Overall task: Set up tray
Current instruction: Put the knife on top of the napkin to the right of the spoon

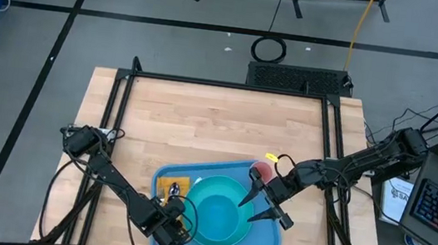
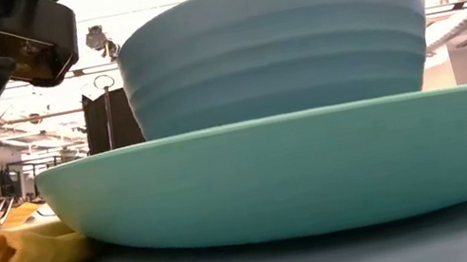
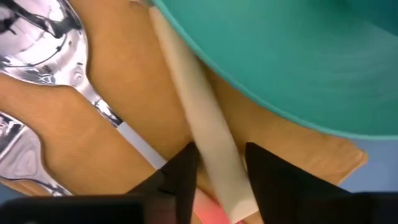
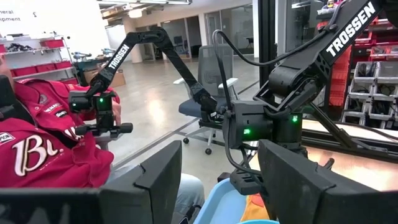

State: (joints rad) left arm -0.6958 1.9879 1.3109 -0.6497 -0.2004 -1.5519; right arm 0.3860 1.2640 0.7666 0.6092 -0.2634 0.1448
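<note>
One blue tray (image 1: 267,244) sits low in the overhead frame, carrying one teal plate (image 1: 204,231), one teal bowl (image 1: 217,206) and one yellow napkin (image 1: 167,187). One red cup (image 1: 261,172) stands at the tray's upper right. Two robot hands: left (image 1: 180,231), right (image 1: 255,206).

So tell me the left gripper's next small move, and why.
Probably close the left gripper on the cream utensil handle: the handle already lies between its dark fingers on the yellow napkin, beside the teal plate, apparently not yet pinched.
</note>
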